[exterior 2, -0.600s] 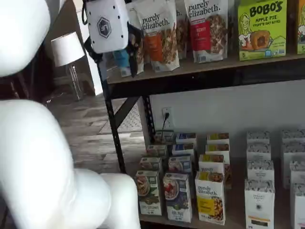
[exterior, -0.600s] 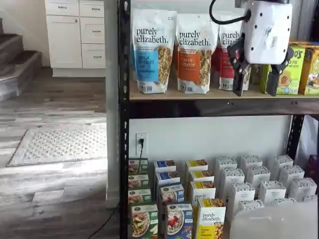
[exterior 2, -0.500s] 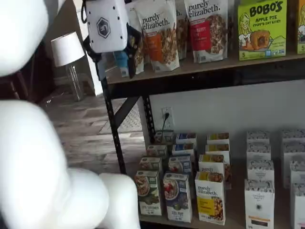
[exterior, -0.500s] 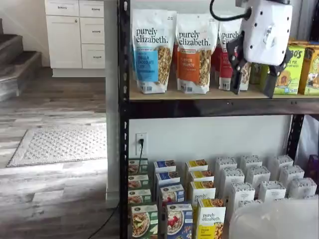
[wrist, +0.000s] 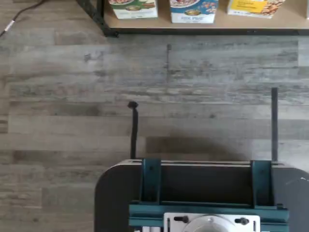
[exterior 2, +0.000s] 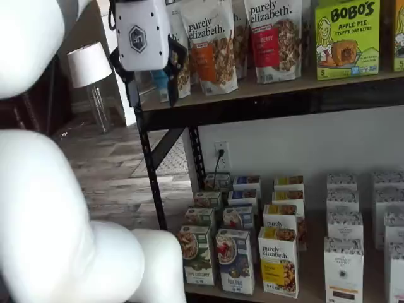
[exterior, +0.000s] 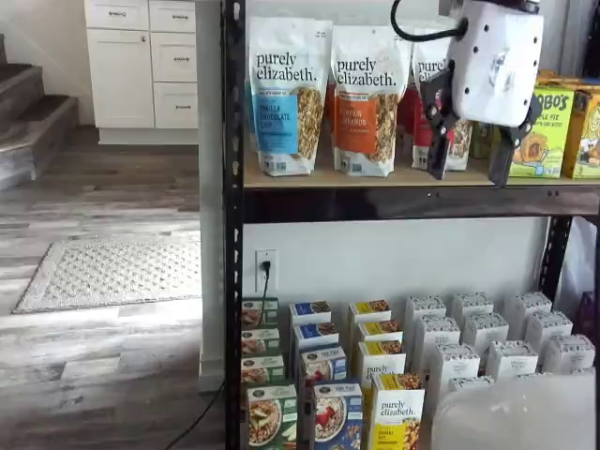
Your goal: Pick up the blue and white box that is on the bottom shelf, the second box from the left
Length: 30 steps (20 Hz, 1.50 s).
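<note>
The blue and white box (exterior: 336, 417) stands at the front of the bottom shelf (exterior 2: 313, 268), between a green box (exterior: 270, 415) and a yellow-and-white box (exterior: 396, 412); its front also shows in a shelf view (exterior 2: 235, 260). In the wrist view only the foot of the blue and white box (wrist: 193, 10) shows, at the bottom shelf's edge (wrist: 207, 26). My gripper (exterior: 469, 169) hangs high in front of the wooden tier, far above the box. Its black fingers are open with nothing between them, and the gripper (exterior 2: 153, 96) shows in both shelf views.
Granola bags (exterior: 286, 94) line the wooden tier behind the gripper. White cartons (exterior: 487, 342) fill the bottom shelf's right side. A black rack post (exterior: 233, 225) and a power cord (exterior: 263, 281) stand at the left. My white arm (exterior 2: 44, 189) fills one view's left side.
The gripper has shifted slightly left in front of the wooden tier and tilted a little. Its fingers stay open. The boxes have not moved.
</note>
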Each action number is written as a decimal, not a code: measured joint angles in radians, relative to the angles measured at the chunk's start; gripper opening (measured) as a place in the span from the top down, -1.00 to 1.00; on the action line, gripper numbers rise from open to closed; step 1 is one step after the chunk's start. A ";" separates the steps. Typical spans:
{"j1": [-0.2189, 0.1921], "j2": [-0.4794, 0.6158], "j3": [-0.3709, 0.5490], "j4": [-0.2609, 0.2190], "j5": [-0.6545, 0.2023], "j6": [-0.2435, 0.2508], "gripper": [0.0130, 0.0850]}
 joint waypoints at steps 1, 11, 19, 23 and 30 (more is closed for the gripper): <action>0.012 0.002 0.003 -0.012 -0.006 0.006 -1.00; 0.058 0.004 0.087 -0.072 -0.136 0.026 -1.00; 0.045 0.017 0.202 -0.079 -0.259 0.007 -1.00; 0.056 0.018 0.272 -0.083 -0.341 0.015 -1.00; 0.107 0.047 0.384 -0.106 -0.488 0.063 -1.00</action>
